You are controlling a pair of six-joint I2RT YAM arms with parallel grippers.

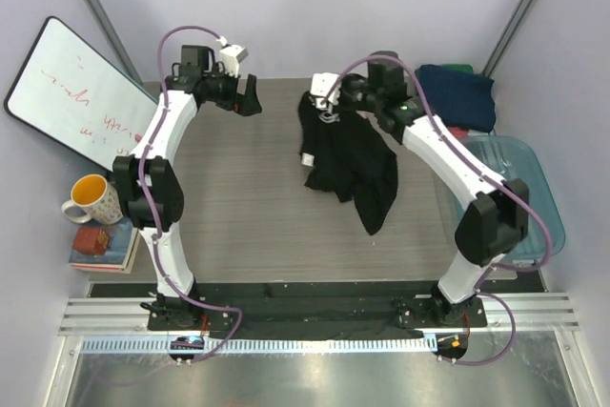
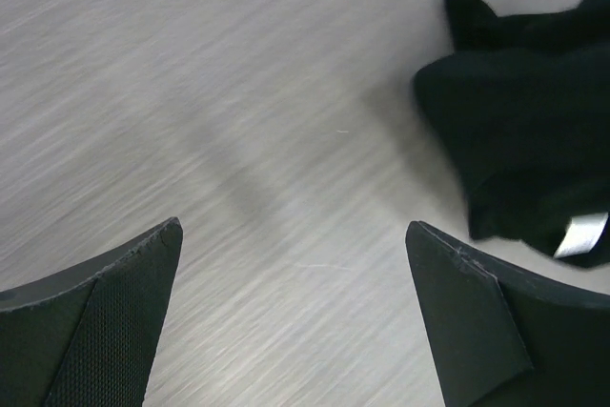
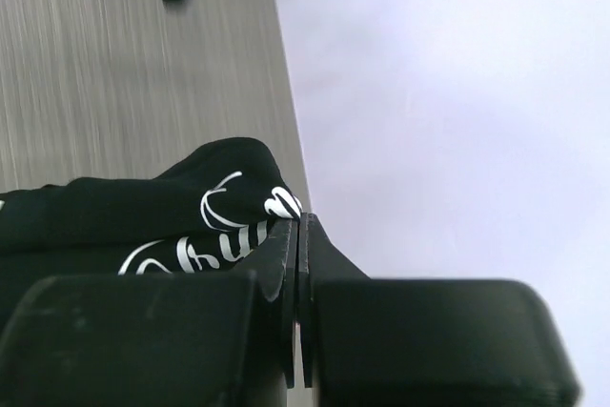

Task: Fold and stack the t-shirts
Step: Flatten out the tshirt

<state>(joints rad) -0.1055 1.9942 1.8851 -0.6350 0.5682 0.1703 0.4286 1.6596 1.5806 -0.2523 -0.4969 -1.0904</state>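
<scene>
- Black t-shirt lies bunched near the table's far edge, right of centre, its lettered end lifted.
- I see the right gripper pressed together, pinching that end.
- The left gripper hovers left of it, fingers spread, holding nothing.
- A navy t-shirt sits at the far right corner.

The black t-shirt, with white cursive lettering near its gathered top, hangs bunched and unfolded well to the left of the translucent blue tub. Its upper end is pinched in the closed right gripper, and its lower folds and one long tail trail over the tabletop. Just beyond the tub's far edge lies a rumpled navy t-shirt, with a sliver of a green one showing behind it and a strip of coral-red cloth between it and the tub.
</scene>
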